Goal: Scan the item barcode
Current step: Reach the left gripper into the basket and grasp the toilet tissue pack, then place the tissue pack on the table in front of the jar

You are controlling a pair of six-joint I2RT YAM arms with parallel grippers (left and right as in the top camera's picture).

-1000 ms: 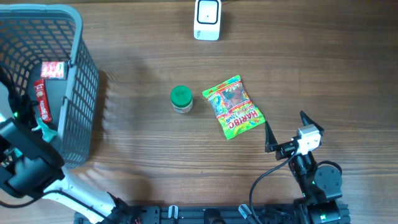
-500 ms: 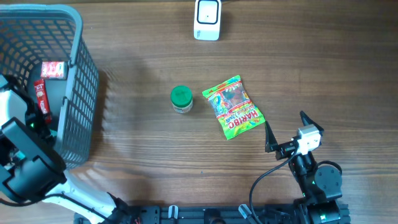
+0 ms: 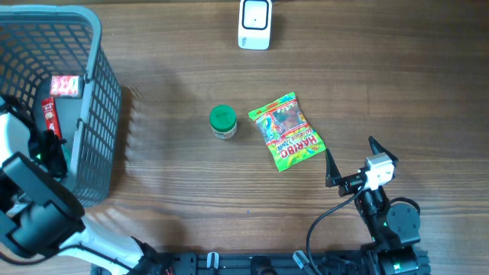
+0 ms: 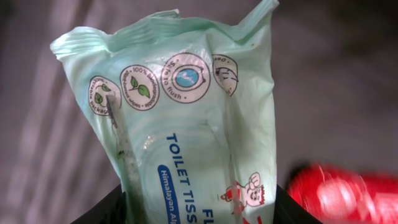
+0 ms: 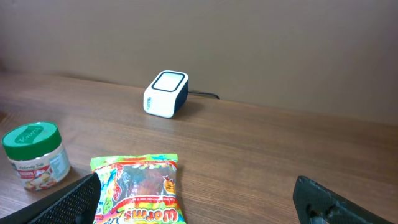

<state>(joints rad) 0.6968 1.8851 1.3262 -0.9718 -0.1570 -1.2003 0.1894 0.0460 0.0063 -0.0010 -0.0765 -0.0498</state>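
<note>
Left gripper (image 4: 202, 208) straddles the soft, light toilet tissue pack (image 4: 186, 118), pinch or not unclear; slippery film likely wants a mid-body hold; right gripper (image 5: 198, 183) gapes wide

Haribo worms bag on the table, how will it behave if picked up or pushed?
The Haribo worms bag lies flat and lumpy, so it probably sags when lifted by one edge. Its glossy film likely slides easily over the wooden table.
</note>
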